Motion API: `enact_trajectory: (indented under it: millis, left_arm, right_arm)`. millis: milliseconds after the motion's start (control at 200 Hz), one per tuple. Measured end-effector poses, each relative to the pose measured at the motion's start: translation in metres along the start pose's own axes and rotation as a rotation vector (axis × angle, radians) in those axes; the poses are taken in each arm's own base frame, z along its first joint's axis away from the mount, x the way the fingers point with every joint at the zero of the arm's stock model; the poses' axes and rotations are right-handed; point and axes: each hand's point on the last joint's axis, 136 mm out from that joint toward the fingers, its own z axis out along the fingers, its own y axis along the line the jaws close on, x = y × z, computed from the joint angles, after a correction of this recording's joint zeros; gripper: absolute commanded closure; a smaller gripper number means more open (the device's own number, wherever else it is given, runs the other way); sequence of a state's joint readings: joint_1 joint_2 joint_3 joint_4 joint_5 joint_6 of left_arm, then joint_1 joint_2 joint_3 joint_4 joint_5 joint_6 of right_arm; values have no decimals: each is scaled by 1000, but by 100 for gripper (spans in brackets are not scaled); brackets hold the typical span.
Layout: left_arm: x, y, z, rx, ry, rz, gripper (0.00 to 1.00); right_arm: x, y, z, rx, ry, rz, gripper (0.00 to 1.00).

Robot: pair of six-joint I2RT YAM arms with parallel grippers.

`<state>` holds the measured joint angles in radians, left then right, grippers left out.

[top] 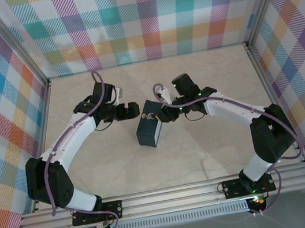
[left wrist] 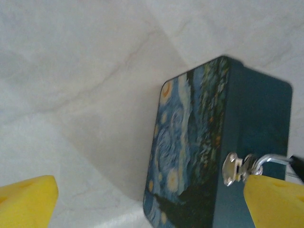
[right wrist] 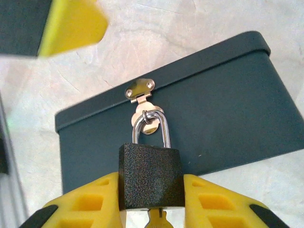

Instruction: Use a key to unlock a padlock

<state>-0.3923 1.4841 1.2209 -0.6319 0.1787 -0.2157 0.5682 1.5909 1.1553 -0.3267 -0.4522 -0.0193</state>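
The right gripper (right wrist: 151, 194) is closed on the padlock (right wrist: 151, 164). Its yellow fingers (right wrist: 95, 202) press against both flanks of the black body and hold it upright. Under the body, between the fingers, a small brass-coloured piece (right wrist: 156, 219) pokes out. It is probably the key sitting in the keyhole, though too little of it shows to be sure. Above the body, the silver shackle (right wrist: 151, 127) has both legs down in the lock and loops through the ring of the hasp (right wrist: 140, 90). The hasp is fixed to the dark-blue box (right wrist: 223, 99), so nothing is unlocked yet.

The left gripper (left wrist: 149, 190) is spread as wide as it goes and holds nothing. One of its fingers is just beside the hasp end of the box and the other is out over the bare counter (left wrist: 71, 71). From above, both arms meet at the far end of the box (top: 150, 130) in the middle of the counter.

My reading is that the grasp on the lock is done and the key may be in place. What remains is turning the key, seeing the shackle spring up, and perhaps lifting it out of the hasp
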Motion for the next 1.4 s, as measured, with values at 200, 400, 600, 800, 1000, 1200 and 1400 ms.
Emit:
enact_trajectory:
  millis: [200,400,600,800,1000,1200,1400]
  left_arm:
    - [26,-4,1,23,41,-39,0]
    - [48,-20,12,54,98,-27,0]
    - [55,-28,25,60,129,-13,0]
    - [55,-28,30,62,130,-11,0]
    - [54,-28,30,61,129,-11,0]
    - [54,-29,31,61,130,-10,0]
    - [52,-30,31,64,132,-3,0]
  right_arm:
    - [9,-8,1,-51,-41,396,70]
    - [5,-7,0,-87,-104,654,68]
    - [-1,-8,1,-139,-164,835,66]
    - [-4,-21,-3,-190,-225,1023,60]
    - [9,-38,-2,-177,-230,1194,49]
    - [10,-46,-6,-152,-227,1183,48]
    - [-7,-40,-18,-107,-211,965,47]
